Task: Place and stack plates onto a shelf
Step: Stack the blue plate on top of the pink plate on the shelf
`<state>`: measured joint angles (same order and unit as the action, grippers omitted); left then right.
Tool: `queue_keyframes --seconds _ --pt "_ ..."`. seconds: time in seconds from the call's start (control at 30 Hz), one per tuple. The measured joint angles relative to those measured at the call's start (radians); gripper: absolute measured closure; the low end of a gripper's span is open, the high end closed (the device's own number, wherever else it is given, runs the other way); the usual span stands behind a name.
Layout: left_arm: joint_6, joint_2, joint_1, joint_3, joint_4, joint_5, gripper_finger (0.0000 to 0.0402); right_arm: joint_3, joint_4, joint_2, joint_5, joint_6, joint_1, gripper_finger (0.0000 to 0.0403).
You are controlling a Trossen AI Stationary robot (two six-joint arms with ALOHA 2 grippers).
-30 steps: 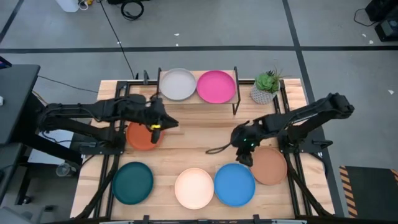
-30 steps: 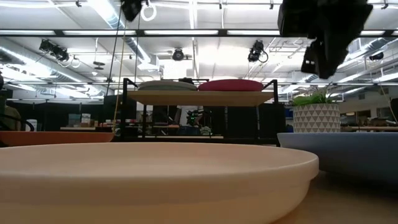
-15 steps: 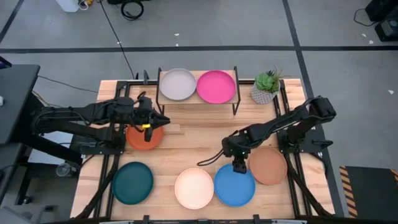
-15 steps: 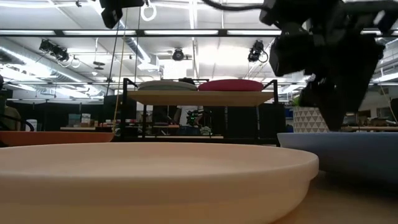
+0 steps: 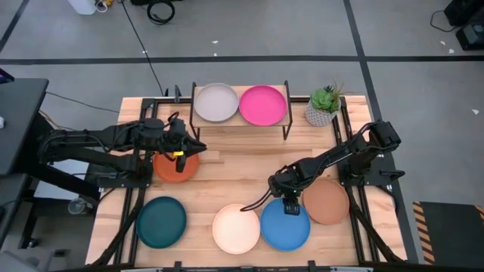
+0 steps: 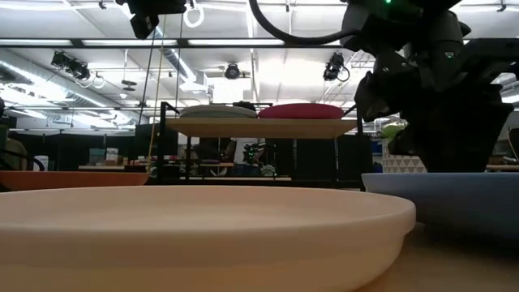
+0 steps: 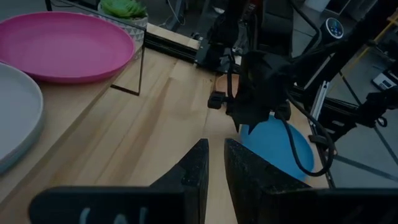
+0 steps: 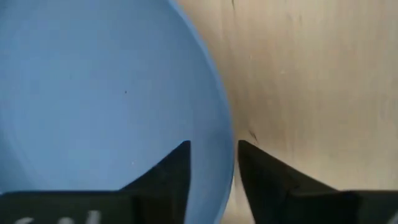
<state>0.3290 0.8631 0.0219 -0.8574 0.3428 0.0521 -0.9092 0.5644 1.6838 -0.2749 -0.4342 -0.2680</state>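
The right gripper's (image 8: 212, 168) two dark fingers (image 8: 168, 171) straddle the rim of the bright blue plate (image 5: 286, 224), one over the dish and one over the bare wood, parted and not yet closed on it; seen from above, this gripper sits at the plate's far edge, low over the worktop (image 5: 234, 166). The left gripper (image 5: 181, 143) hangs above the orange plate (image 5: 172, 167), fingers (image 7: 194, 171) nearly together with only a slit between them and nothing held.

Two plates are done: the grey plate (image 5: 216, 102) and the pink plate (image 5: 263, 104) lie side by side on the shelf (image 5: 240, 121), filling its top, so the rest will have to go on top of those two, I judge. Five are left on the worktop: orange, dark teal plate (image 5: 161, 221), cream plate (image 5: 236, 228), bright blue, and brown plate (image 5: 326, 201); no light blue one shows.

All the plates are round, shallow and matte with low raised rims; the shelf has a pale wooden top on thin black legs; the worktop is light slatted wood; a small potted plant (image 5: 324, 106) stands beside the shelf.
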Motion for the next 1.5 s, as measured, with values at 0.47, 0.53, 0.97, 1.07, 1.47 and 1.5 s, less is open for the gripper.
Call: queue_keyframes --seconds 0.47,0.53,0.97,1.07,1.47,1.5 --pt "-0.022 0.000 0.000 0.000 0.007 0.000 0.0345 0.000 0.047 -0.064 -0.013 -0.005 0.071 0.0372" --pt "-0.022 0.000 0.000 0.000 0.007 0.000 0.0345 -0.001 0.071 -0.095 -0.012 0.002 0.098 0.0379" --pt "-0.025 0.000 0.000 0.000 -0.011 0.037 0.0345 -0.301 0.316 -0.233 0.041 0.078 0.401 0.0382" --pt "-0.025 0.000 0.000 0.000 -0.025 0.041 0.0345 -0.418 0.378 -0.232 0.078 0.076 0.496 0.0388" --pt "0.027 0.000 0.000 0.000 -0.031 0.045 0.0345 -0.642 0.439 -0.226 0.107 0.044 0.919 0.0384" --pt "0.027 0.000 0.000 0.000 -0.031 0.045 0.0345 -0.642 0.439 -0.220 0.090 0.044 0.947 0.0385"
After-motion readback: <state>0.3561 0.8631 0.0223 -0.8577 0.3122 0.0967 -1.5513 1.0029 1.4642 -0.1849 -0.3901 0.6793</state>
